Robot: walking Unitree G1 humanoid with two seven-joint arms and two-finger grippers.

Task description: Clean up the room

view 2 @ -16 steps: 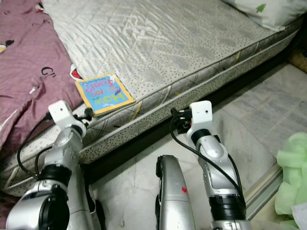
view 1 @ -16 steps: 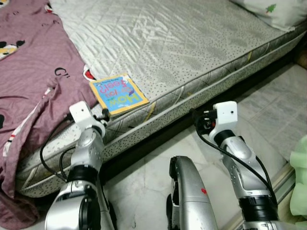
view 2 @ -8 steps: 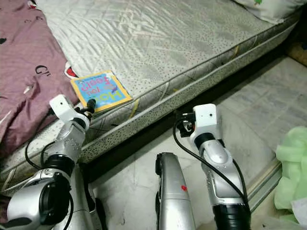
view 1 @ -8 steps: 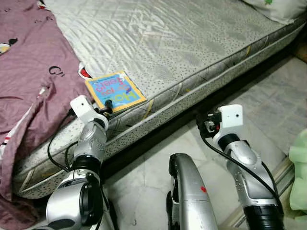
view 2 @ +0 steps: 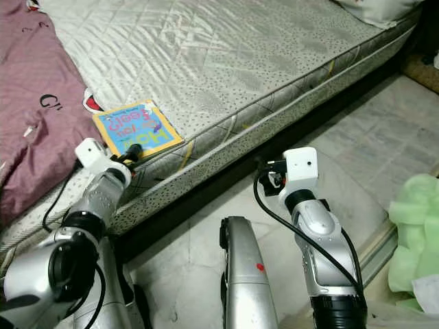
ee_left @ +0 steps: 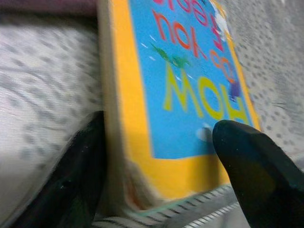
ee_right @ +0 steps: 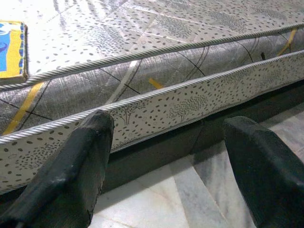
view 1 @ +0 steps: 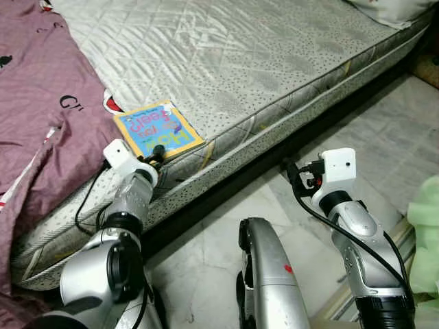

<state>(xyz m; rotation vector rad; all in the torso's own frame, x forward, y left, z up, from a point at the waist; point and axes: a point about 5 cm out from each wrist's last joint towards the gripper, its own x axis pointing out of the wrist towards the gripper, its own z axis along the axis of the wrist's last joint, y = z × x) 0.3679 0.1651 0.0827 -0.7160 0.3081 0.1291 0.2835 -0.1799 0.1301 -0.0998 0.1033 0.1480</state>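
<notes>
Left hand point(ee_left: 156, 175) straddles the book's point(view 1: 156, 130) near corner.

Glossy book cover point(view 1: 156, 130), quilted mattress point(view 1: 226, 62)

Head eyes look down on mattress point(view 1: 274, 62) edge; wrist views close, sharing book point(ee_left: 190, 85).

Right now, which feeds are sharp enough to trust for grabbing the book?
Left wrist view: book close and soft, hand fingers blurred. Head views: book cover crisp, mattress evenly lit. Right wrist view: sharp on the mattress edge, its fingers soft.
</notes>
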